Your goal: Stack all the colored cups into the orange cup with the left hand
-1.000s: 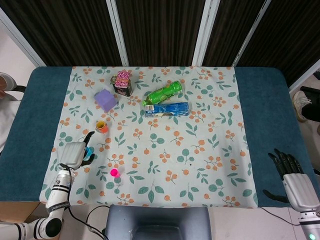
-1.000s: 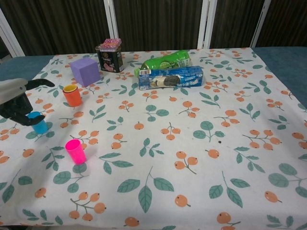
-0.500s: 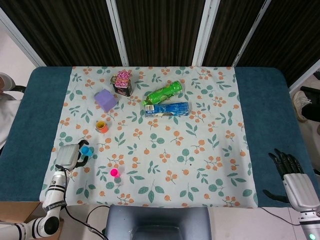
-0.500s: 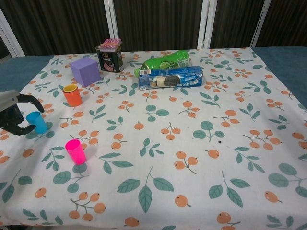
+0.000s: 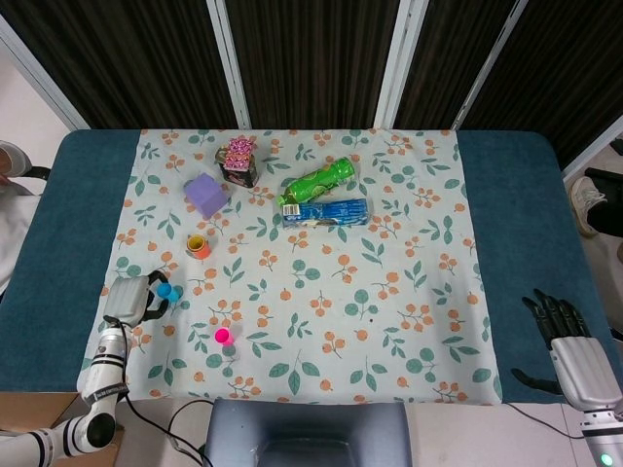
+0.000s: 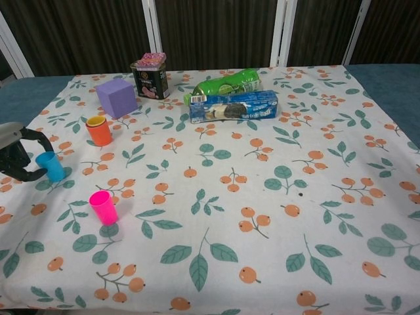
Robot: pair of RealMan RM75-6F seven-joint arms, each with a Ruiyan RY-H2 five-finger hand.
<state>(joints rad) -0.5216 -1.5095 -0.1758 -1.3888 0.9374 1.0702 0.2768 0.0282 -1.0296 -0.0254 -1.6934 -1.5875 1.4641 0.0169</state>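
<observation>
**Blue cup in reach at the left edge, orange cup waiting above it**

Head view: the blue cup (image 5: 166, 290) stands upright in the lower left of the frame, on the flowered cloth (image 5: 389, 292) that covers the table (image 5: 516, 195). The left hand (image 5: 128, 300) sits just beside it on its left, fingers (image 5: 152, 304) curled toward the cup wall; whether they press it cannot be told from here. The orange cup (image 5: 198, 246) stands above and slightly right of the blue one, mouth up, with the pink cup (image 5: 223, 337) lower and further right. The right hand (image 5: 569, 345) rests off the cloth at the lower right, fingers apart and holding nothing.

Chest view: at the left edge the left hand (image 6: 16, 157) wraps the blue cup (image 6: 50, 167) from the side, dark fingers (image 6: 33, 139) arching over its rim and another beside its base. They look closed around it, though firm contact is hard to confirm. The orange cup (image 6: 99, 130) stands up and to the right; the pink cup (image 6: 103, 207) stands below and to the right.

To do this step well, the hold probably wants to sit low on the wall, leaving the base free. Lift straight up to avoid tipping, carry toward the orange cup, centre over its mouth, and lower upright before letting go. A tilted entry would likely knock the light orange cup over.
</observation>
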